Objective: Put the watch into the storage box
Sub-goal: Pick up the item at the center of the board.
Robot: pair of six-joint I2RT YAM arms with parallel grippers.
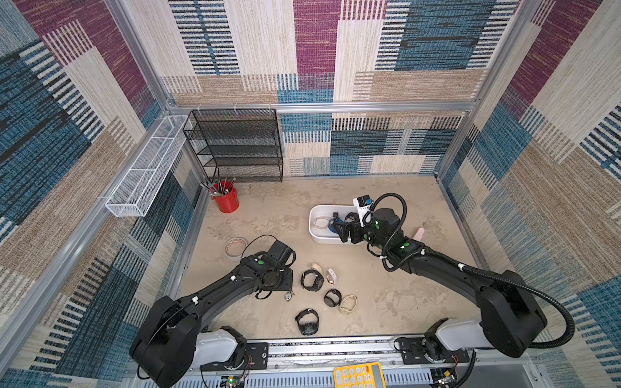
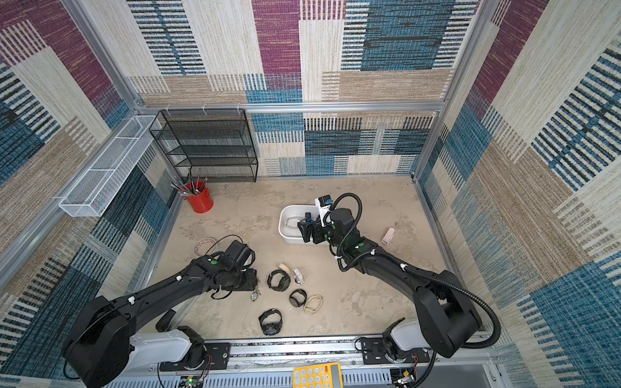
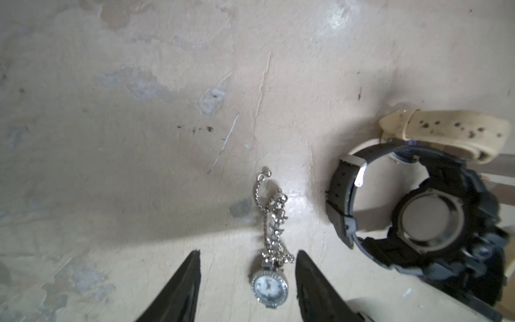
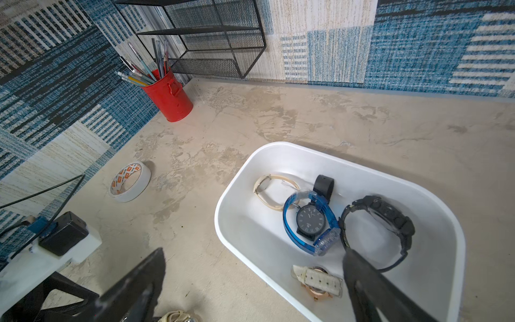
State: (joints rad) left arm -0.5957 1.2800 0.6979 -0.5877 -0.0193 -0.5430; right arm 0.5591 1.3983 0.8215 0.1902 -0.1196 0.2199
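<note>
the silver watch point(image 3: 269, 288), a small round face on a thin chain, lies flat on the worktop point(image 1: 386, 295) between the two fingers of the left pincer point(image 3: 247, 255). the fingers stand apart on either side of the face with a gap on each side, narrower on one. only the left wrist view shows this; in both top views the arm covers the fingers and just a glint of the watch point(image 1: 288, 295) peeks out below the wrist. just beside it sit a chunky black watch point(image 3: 418, 214), face down, and a spotted cream strap point(image 3: 446, 133). the storage box point(image 4: 348, 164) stands well apart, further back and to the right. the right pincer point(image 4: 253, 252) hangs over its near rim, wide apart and holding nothing, one finger over the inside and one over the bare worktop. the right wrist view shows what the top views mostly hide: a blue-strapped watch point(image 4: 309, 220), a black watch point(image 4: 387, 220), a cream-banded watch point(image 4: 274, 189) and a white-strapped watch point(image 4: 317, 281) lying in the box. the worktop is mottled beige with worn grey patches and scratches. patterned walls in blue, maroon and cream close it in on three sides. a roll of tape point(image 1: 235, 248) and a red pen cup point(image 1: 225, 201) sit along the left wall, below a black mesh shelf point(image 1: 238, 144). the stretch between the loose watches and the box is bare.
</note>
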